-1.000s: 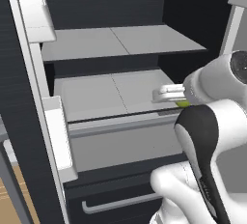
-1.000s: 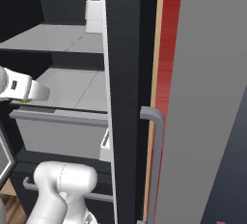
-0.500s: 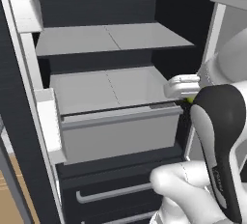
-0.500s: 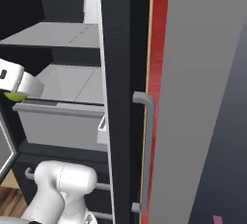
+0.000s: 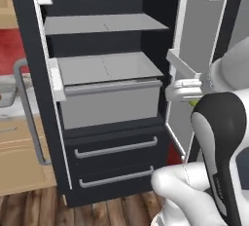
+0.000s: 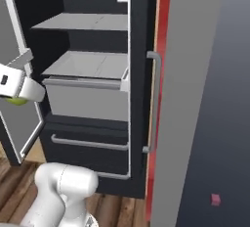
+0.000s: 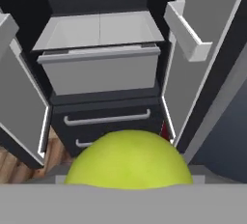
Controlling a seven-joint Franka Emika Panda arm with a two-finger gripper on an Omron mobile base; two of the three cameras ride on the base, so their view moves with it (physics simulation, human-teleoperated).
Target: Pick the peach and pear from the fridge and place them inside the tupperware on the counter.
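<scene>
Jaws pinched on the pear [image 7: 129, 160], judging by the fruit lodged at the very foot of the hand view where the fingertips would rise; tips themselves hidden behind it. Gripper [image 6: 17, 99] seen in the right base view at the left edge, a sliver of yellow-green showing beneath the white hand; in the left base view the same sliver [image 5: 193, 103] tucked under the hand, just in front of the open right door. Pear therefore not ahead of or beside the jaws but between them, carried clear of the fridge [image 5: 97, 88] interior and held in front of it, roughly level with the grey drawer [image 7: 101, 71]. Roundish fruit, no marked long axis visible, stem end not discernible; orientation in the grip of little consequence. Only one arm present, so no question of which is nearer. Both doors open; grey shelves [image 5: 104, 24] bare of fruit as far as visible. Peach not located. Counter [image 5: 9, 98] glimpsed as a pale strip to the left of the fridge in the left base view, over tan cabinets, well apart from the gripper; container not identified there. Judged next requirement: carry leftward, away from the fridge toward that counter, keeping the hand clear of the left door's edge and its grey bar handle [image 5: 26, 113].
</scene>
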